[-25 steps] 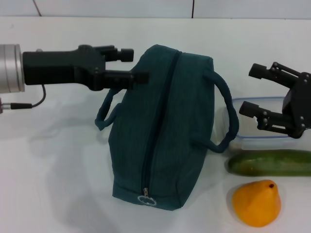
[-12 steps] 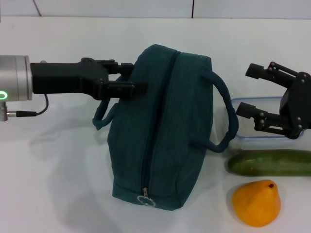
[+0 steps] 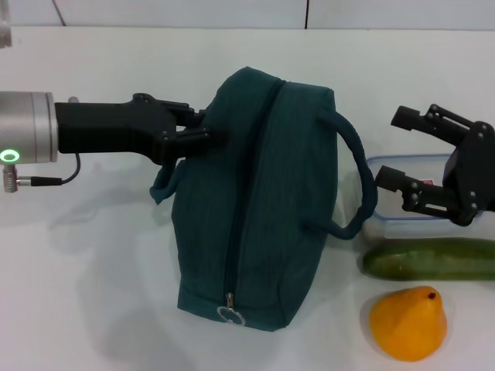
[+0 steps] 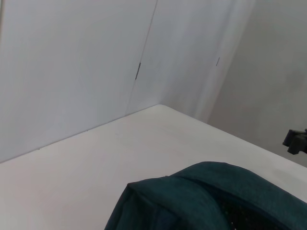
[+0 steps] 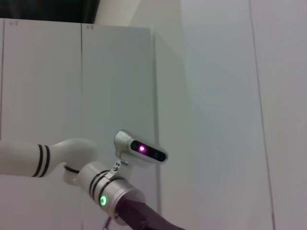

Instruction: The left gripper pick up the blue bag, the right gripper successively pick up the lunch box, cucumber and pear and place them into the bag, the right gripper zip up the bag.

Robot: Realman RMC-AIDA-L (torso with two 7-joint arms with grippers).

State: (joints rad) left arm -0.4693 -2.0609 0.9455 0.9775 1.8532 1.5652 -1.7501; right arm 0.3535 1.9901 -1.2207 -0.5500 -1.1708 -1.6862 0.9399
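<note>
The blue bag (image 3: 263, 201) lies on the white table (image 3: 93, 294), zipper closed, with its ring pull (image 3: 230, 313) at the near end. My left gripper (image 3: 203, 130) reaches in from the left and is closing on the bag's upper left edge, where the left handle (image 3: 162, 184) joins. The bag also shows in the left wrist view (image 4: 211, 201). My right gripper (image 3: 398, 147) is open and empty, hovering over the lunch box (image 3: 410, 222) right of the bag. The cucumber (image 3: 429, 259) lies in front of the box. The pear (image 3: 408, 323) sits nearest.
The bag's right handle (image 3: 360, 185) loops out towards the lunch box and nearly touches it. A wall with panel seams (image 3: 307, 11) bounds the table's far edge. The right wrist view shows only my left arm (image 5: 115, 196) and wall panels.
My left gripper moved down and its fingers began closing on the bag's left edge. The bag's top shifted slightly. The right gripper barely moved.
</note>
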